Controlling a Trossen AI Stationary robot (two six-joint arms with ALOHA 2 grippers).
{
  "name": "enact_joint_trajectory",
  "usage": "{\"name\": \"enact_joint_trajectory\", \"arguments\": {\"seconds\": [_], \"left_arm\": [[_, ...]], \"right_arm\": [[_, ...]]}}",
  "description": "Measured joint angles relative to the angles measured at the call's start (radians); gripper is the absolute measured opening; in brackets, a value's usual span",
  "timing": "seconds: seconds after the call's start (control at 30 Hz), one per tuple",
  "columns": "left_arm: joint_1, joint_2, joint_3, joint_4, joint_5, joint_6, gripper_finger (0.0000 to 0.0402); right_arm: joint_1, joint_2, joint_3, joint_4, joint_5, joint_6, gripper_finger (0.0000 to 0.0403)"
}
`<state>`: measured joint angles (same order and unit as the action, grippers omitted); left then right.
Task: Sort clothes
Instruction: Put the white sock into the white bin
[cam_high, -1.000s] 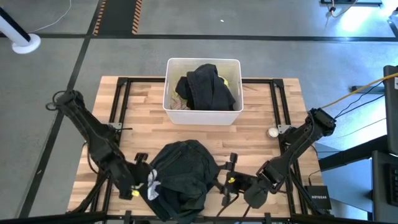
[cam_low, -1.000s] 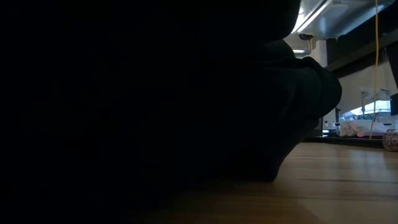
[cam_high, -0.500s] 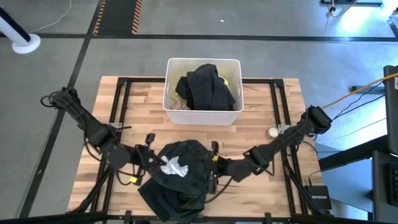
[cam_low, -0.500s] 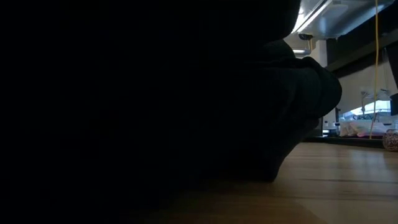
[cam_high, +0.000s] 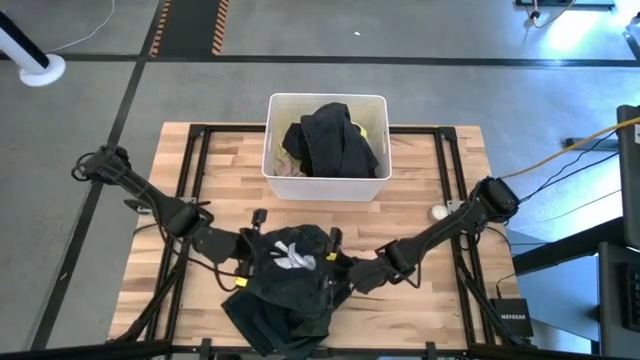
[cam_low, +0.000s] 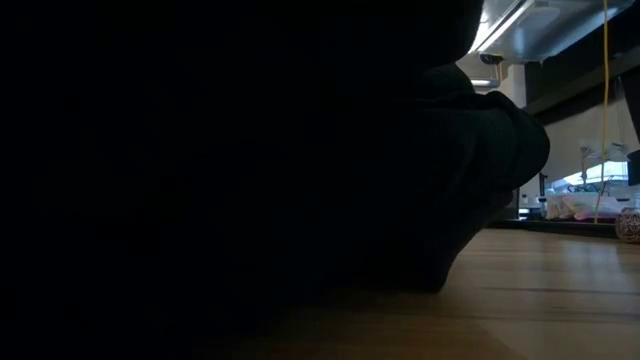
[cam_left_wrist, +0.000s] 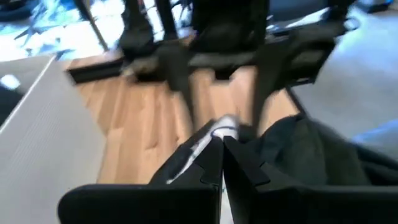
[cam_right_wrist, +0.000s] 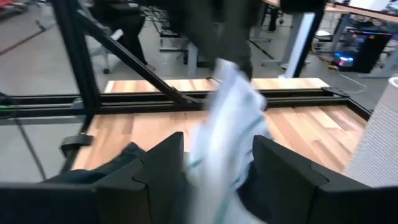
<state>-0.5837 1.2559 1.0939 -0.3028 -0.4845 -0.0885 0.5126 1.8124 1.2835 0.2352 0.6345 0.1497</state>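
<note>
My left gripper (cam_high: 262, 250) is shut on a small white striped sock (cam_high: 290, 252) above a heap of dark clothes (cam_high: 285, 300) that lies on the table's near middle. My right gripper (cam_high: 335, 265) is open over the heap's right side. In the right wrist view its two fingers stand on either side of the hanging sock (cam_right_wrist: 230, 118). The dark heap fills most of the low view (cam_low: 300, 200). More dark clothes (cam_high: 330, 140), with a bit of yellow, lie in the white bin (cam_high: 327, 186). My left gripper pinches one end of the sock (cam_left_wrist: 219, 132) between its two shut fingers. The fingers come level from the table's left side. The sock is stretched out toward my right gripper, above the dark heap. Whether my right gripper's fingers touch the sock, I cannot tell.
The white bin stands at the table's far middle. A small round ball (cam_high: 438, 212) lies near the right edge, and shows in the low view (cam_low: 628, 225). Black frame rails (cam_high: 195, 170) run along the table's left, right and far sides. Bare wood lies between bin and heap.
My left gripper has carried the sock from the near left of the heap toward the table's right and far side, over the heap's top. My right gripper has gone toward the table's left, onto the heap's right side, close to the sock. The heap has stayed in place.
</note>
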Motion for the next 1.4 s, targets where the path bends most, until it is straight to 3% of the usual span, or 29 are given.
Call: {"name": "enact_joint_trajectory", "arguments": {"seconds": [0.17,0.33,0.37,0.53,0.67,0.87,0.97,1.13,1.3,1.4], "left_arm": [[0.0,0.03,0.0,0.059,0.014,0.038,0.0001],[0.001,0.03,0.0,0.053,0.013,0.013,0.0001],[0.001,0.029,0.0,0.053,0.013,0.012,0.0001],[0.008,0.027,0.0,0.035,0.01,-0.043,0.0014],[0.027,0.022,0.0,-0.055,0.002,-0.071,0.006],[0.052,-0.054,0.0,-0.25,-0.005,-0.145,0.0131],[0.056,-0.103,0.0,-0.338,-0.011,-0.2,0.0149],[0.05,-0.15,0.0,-0.435,-0.023,-0.318,0.0156],[0.019,-0.127,0.0,-0.442,-0.024,-0.352,0.0149],[0.003,-0.102,-0.006,-0.447,-0.023,-0.353,0.0145]], "right_arm": [[-0.018,0.018,0.0,-0.005,0.001,0.001,0.0184],[-0.016,0.015,0.0,-0.008,-0.006,-0.046,0.0037],[-0.016,0.013,0.0,-0.007,-0.004,-0.052,0.0022],[-0.016,-0.012,0.0,-0.029,0.058,-0.055,0.003],[-0.016,-0.075,0.0,-0.09,0.131,-0.097,0.0011],[-0.047,-0.209,0.0,-0.192,0.295,-0.157,0.0025],[-0.102,-0.255,0.0,-0.196,0.307,-0.187,0.0018],[-0.254,-0.287,0.0,-0.187,0.235,-0.252,0.0015],[-0.435,-0.264,0.0,-0.175,0.012,-0.198,0.0058],[-0.527,-0.238,0.0,-0.173,-0.094,-0.081,0.0084]]}}
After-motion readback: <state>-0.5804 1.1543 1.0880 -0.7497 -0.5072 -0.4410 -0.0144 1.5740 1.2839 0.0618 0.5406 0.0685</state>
